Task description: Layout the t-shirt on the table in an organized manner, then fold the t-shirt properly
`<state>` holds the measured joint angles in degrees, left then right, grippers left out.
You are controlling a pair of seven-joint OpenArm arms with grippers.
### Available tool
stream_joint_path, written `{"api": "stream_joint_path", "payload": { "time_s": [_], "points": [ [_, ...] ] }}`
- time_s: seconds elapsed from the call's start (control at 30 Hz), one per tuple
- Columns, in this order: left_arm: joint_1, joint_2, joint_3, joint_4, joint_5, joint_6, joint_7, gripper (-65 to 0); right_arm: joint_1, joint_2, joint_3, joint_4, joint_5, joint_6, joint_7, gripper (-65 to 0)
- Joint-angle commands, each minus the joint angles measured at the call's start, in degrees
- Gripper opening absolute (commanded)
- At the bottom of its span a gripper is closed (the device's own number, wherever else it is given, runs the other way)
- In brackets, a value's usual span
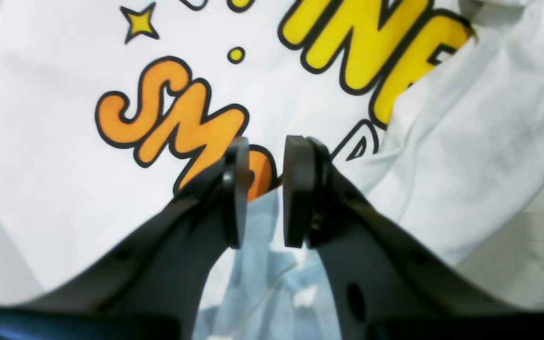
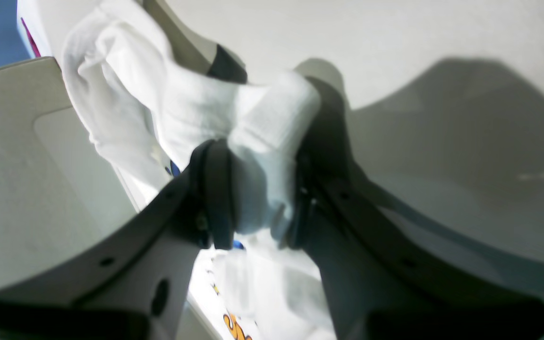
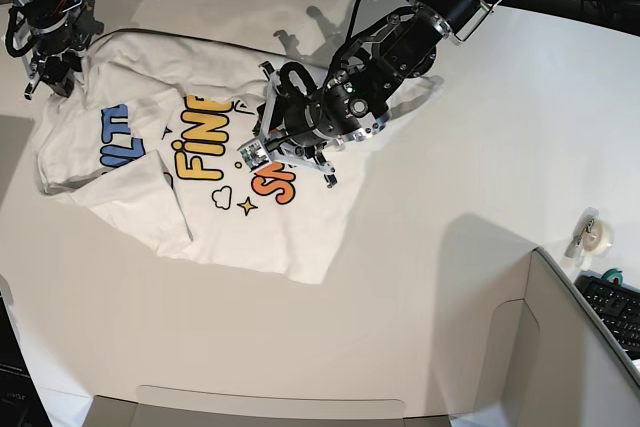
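White t-shirt reads "FINE"; right hand clamps its cloth, left hand slightly parted, holding nothing.

- left gripper: two matte black fingers that widen toward the wrist, each ending in a flat, rounded black pad; small round holes along the finger bodies and a small screw beside each pad.
- right gripper: the same build, dark fingers with round holes and flat black pads edged by a thin rim.
- left arm: black skeletal links with open cut-outs, a small green light, a black cable looping alongside, a pale band near the upper joint.
- right arm: black, with exposed cables.
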<state>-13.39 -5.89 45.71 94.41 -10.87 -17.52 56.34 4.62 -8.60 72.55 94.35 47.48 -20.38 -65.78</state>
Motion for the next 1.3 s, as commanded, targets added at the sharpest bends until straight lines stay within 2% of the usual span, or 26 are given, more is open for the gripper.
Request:
{"api": "stream_joint_path", "payload": {
  "time_s": [0.0, 0.13, 0.17, 0.23, 0.37, 0.47, 0.7, 0.77, 0.97, 1.13, 1.27],
  "points": [
    [-1.1, 0.5, -0.1, 0.8, 0.0, 0.2, -1.2, -52.1, -0.5, -0.4, 0.0, -0.3, -4.5, -2.1, -0.5, -46.9],
    [-1.1, 0.5, -0.1, 0.8, 0.0, 0.2, -1.2, -52.1, -1.0, -0.4, 0.3, -0.3, -4.5, -2.2, -0.6, -48.1],
    [-1.1, 0.5, -0.1, 0.8, 0.0, 0.2, -1.2, -52.1, -1.5, -0.3, 0.1, -0.3, -4.4, -2.2, -0.6, -52.2],
    [-1.1, 0.5, -0.1, 0.8, 0.0, 0.2, -1.2, -52.1, -2.0, -0.3, 0.5, -0.3, -2.3, -2.2, -0.6, -65.0],
    [-1.1, 0.5, -0.2, 0.8, 0.0, 0.2, -1.2, -52.1, -5.5, -0.1, 0.5, -0.2, 3.5, -2.3, -0.6, -65.0],
    [-1.1, 0.5, -0.3, 0.8, 0.0, 0.2, -1.2, -52.1, -8.4, 1.8, 0.5, 2.0, 6.5, -2.3, -0.6, -65.0],
    [-1.6, 0.9, -0.5, 1.8, -0.1, 0.2, -1.3, -51.8, -11.9, 2.4, 0.5, 14.0, 7.5, -2.3, -0.4, -65.0],
    [-2.2, 2.6, -0.5, 3.0, -0.2, 0.2, -1.1, -51.3, -12.1, 2.6, 0.5, 15.8, 7.4, -2.3, -0.4, -65.0],
    [-5.2, 8.1, 0.0, 4.0, -0.3, 0.2, -0.8, -41.9, -12.5, 2.3, 0.2, 15.7, 7.2, -2.3, -0.6, -65.0],
    [-9.3, 14.7, 0.6, -2.8, -0.5, 0.2, -0.9, -41.1, -13.4, 2.1, -0.1, 15.5, 6.8, -2.3, -0.6, -65.0],
    [-15.4, 14.9, 8.7, -12.7, -0.7, 0.2, -2.7, -41.0, -13.5, 2.1, -0.1, 15.5, 5.1, -2.3, -0.6, -65.0]
  ]
}}
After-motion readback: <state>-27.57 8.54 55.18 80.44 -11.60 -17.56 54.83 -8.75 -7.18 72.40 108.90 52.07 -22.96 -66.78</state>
